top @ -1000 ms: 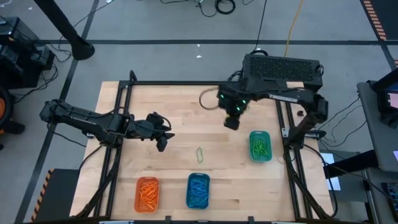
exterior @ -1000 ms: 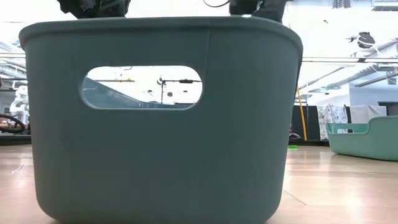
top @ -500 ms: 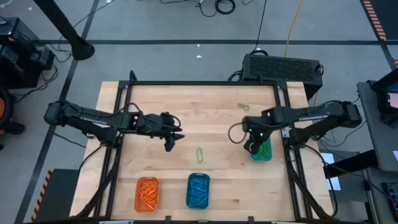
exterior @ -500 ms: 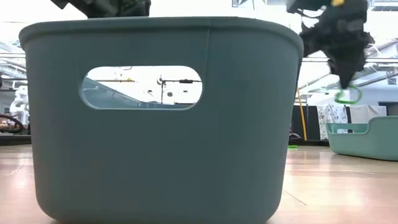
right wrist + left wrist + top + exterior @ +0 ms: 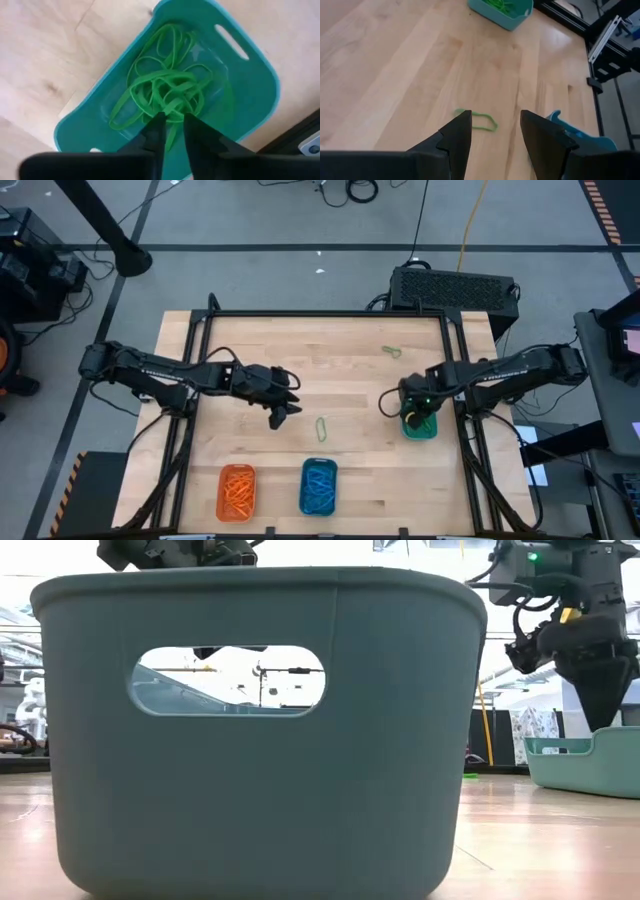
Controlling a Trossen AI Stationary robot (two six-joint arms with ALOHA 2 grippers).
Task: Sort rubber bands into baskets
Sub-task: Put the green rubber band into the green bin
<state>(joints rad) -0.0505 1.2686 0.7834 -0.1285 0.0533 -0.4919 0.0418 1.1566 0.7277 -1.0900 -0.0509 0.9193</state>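
Right wrist view: right gripper (image 5: 170,125) sits directly over the teal-green basket (image 5: 252,107), fingers parted by a narrow gap, grasping nothing clearly; the green rubber bands (image 5: 162,90) lie heaped in the basket just beyond its tips. Left wrist view: left gripper (image 5: 495,130), part open, hangs above the tabletop (image 5: 395,65); a loose green band (image 5: 479,121) lies between its fingers, at lower centre. High view: orange basket (image 5: 237,491) and blue basket (image 5: 318,486) stand at bottom centre, another green band (image 5: 392,351) at upper right.
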